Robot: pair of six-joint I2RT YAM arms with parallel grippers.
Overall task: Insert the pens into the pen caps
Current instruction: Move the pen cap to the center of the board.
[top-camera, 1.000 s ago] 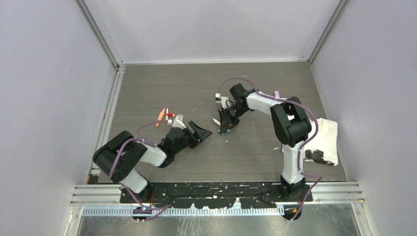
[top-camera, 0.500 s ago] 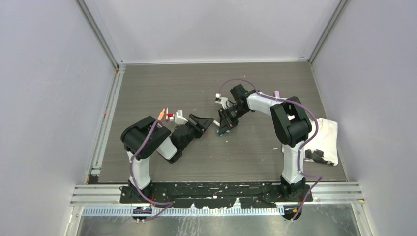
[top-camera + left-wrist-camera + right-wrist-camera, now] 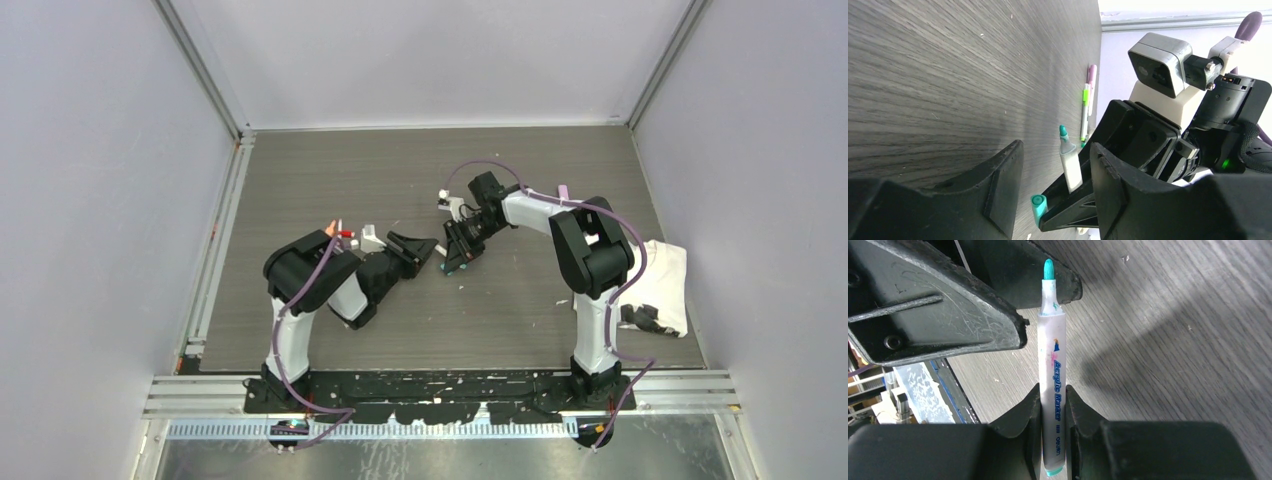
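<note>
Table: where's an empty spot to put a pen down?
The table is bare along the back wall and in front, between the two arms. It is crowded in the middle, where the left end effector and right end effector meet at the teal pen, and by the loose pens left of them.

White marker (image 3: 1052,380), teal tip bared, lies nearly level, pinched between the right fingers (image 3: 1018,427), tip reaching out beside the left fingers (image 3: 938,315).

You see a dark grey wood-grain tabletop (image 3: 330,180), boxed in on three sides by plain pale lilac walls (image 3: 430,60). Aluminium rails (image 3: 210,260) line its edges under soft, even light.
</note>
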